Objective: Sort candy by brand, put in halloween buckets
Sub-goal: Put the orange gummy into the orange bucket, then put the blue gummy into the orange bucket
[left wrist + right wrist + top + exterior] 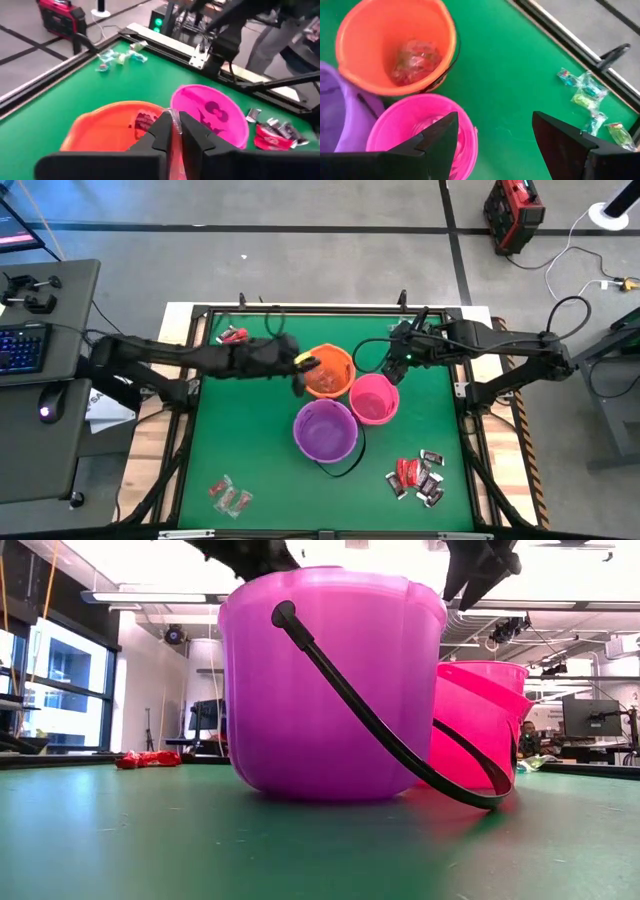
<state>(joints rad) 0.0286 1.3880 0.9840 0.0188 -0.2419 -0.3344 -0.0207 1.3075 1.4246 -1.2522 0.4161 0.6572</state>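
Left wrist view — left gripper [172,131] jaws pinching a clear-wrapped candy [174,120] over the orange bucket [100,125]; right gripper [495,131] spread.

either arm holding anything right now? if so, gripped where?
Left gripper, over the orange bucket, is shut on a clear-wrapped candy, pinched at the wrapper's edge between the fingertips. Right gripper is open and empty above the pink bucket.

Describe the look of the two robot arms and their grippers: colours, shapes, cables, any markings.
Both arms are dark, nearly black, built of slim jointed segments. The left gripper carries a small yellow mark beside its wrist. The right gripper shows a small green light, and a thin black cable loops off that arm. Up close the fingers are matte black, flat and angular, tapering to blunt tips.
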